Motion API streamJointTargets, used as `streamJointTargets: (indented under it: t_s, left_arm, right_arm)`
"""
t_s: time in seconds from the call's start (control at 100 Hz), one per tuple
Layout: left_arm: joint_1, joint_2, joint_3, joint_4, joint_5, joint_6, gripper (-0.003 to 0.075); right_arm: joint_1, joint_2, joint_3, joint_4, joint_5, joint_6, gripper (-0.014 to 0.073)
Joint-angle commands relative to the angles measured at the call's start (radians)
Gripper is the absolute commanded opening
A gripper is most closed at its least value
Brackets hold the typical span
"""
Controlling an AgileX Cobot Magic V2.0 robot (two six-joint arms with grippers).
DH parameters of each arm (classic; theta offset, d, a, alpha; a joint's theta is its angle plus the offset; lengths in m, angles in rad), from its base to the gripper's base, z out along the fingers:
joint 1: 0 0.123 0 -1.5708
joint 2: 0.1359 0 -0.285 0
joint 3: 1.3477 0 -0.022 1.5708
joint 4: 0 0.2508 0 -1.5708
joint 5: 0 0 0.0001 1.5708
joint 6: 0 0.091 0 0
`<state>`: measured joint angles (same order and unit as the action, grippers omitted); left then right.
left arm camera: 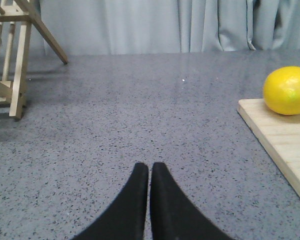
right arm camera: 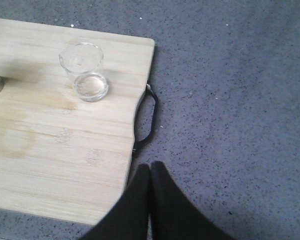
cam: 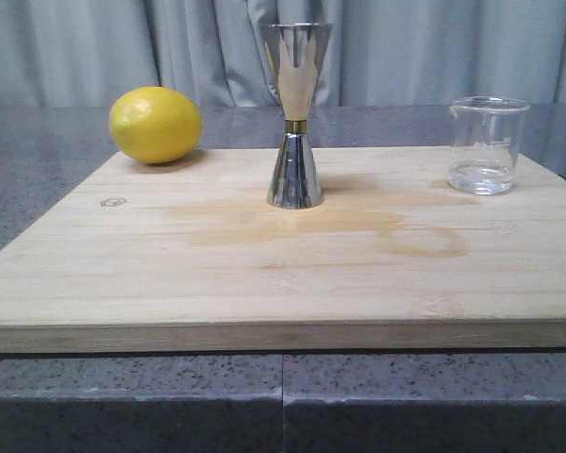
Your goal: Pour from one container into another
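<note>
The clear glass beaker (cam: 487,145) stands upright at the right rear of the wooden board (cam: 264,274), a little clear liquid in its bottom; the right wrist view shows the beaker (right arm camera: 84,71) too. In the board's middle stands the steel hourglass jigger (cam: 296,113) with a gold band at its waist. Neither gripper appears in the front view. My left gripper (left arm camera: 149,167) is shut and empty over the grey counter, left of the board. My right gripper (right arm camera: 150,166) is shut and empty, beside the board's right edge, well short of the beaker.
A yellow lemon (cam: 156,125) rests at the board's left rear corner, and the lemon (left arm camera: 288,90) shows in the left wrist view. A black handle (right arm camera: 146,120) sits on the board's right edge. A wooden rack (left arm camera: 12,55) stands far left. Grey curtains hang behind.
</note>
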<state>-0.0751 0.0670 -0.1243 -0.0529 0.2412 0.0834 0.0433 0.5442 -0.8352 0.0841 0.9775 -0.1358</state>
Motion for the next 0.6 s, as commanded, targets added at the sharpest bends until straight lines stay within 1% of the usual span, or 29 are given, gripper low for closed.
streamJointTargets:
  t_s: [0.0, 0.19, 0.23, 0.34, 0.59]
  left_arm:
    - [0.005, -0.044, 0.044, -0.013, -0.177, 0.001, -0.0019]
    - [0.005, -0.087, 0.158, -0.02, -0.291, 0.001, -0.0019]
    - [0.005, -0.087, 0.156, -0.021, -0.268, 0.001, -0.0019]
    - [0.005, -0.089, 0.156, -0.022, -0.291, 0.001, -0.0019]
    - [0.005, -0.089, 0.156, -0.028, -0.289, 0.001, -0.0019]
  right_arm:
    - [-0.007, 0.002, -0.023, -0.006, -0.07, -0.001, -0.0071]
    - [-0.007, 0.002, -0.023, -0.006, -0.07, -0.001, -0.0071]
    - [-0.007, 0.002, -0.023, -0.006, -0.07, -0.001, -0.0071]
    - [-0.007, 0.002, -0.023, -0.006, -0.07, -0.001, -0.0071]
    - [-0.007, 0.002, -0.023, -0.006, -0.07, -0.001, -0.0071]
